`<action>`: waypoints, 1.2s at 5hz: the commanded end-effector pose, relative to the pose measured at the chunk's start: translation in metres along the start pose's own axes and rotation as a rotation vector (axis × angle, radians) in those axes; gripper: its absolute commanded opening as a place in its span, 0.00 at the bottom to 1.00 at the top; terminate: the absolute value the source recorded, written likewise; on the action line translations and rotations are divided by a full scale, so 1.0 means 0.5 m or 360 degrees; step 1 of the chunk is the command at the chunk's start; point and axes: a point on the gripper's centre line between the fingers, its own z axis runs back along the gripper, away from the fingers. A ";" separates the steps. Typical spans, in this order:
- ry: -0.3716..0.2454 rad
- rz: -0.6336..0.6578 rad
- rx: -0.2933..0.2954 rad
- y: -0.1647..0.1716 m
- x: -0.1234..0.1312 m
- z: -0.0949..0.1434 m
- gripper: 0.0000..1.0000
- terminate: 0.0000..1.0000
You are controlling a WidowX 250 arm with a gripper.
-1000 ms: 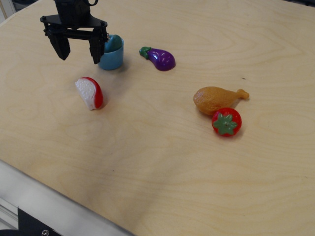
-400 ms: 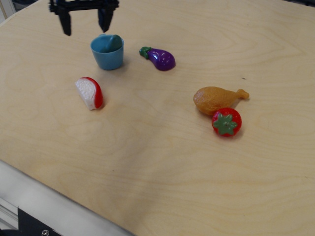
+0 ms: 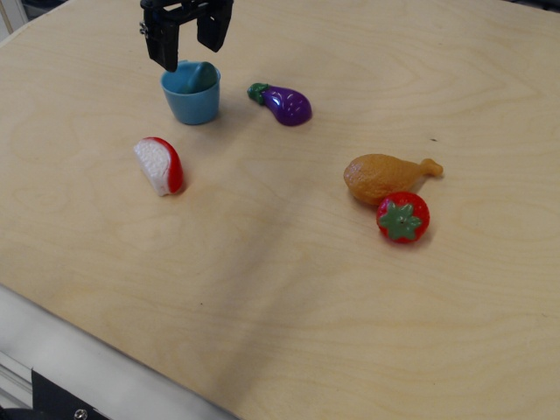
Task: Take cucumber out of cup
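Gripper (image 3: 189, 45): black, two-fingered, jaws parted and holding nothing, poised just above the cup's rim. Cup (image 3: 192, 102): light blue, upright on the wooden table (image 3: 289, 289). Cucumber (image 3: 204, 76): teal-green, inside the cup, leaning against its right wall with the tip showing above the rim, long axis tilted near upright; it lies just below the gripper and slightly right of its midline, so a small rightward shift and a straight descent look called for. Right of the cup, near: purple eggplant (image 3: 284, 103). Below-left of the cup, near: red-and-white fruit wedge (image 3: 159, 164). Well right of the cup, near each other: chicken drumstick (image 3: 387, 176), tomato (image 3: 402, 217). Open room above the cup for lifting.
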 end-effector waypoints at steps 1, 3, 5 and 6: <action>0.0025 0.0154 -0.0189 -0.045 0.041 0.014 1.00 0.00; 0.0041 0.0163 -0.0195 -0.055 0.030 0.001 1.00 0.00; 0.0076 0.0144 -0.0158 -0.052 0.015 -0.019 1.00 0.00; 0.0116 0.0133 -0.0166 -0.054 0.014 -0.027 1.00 0.00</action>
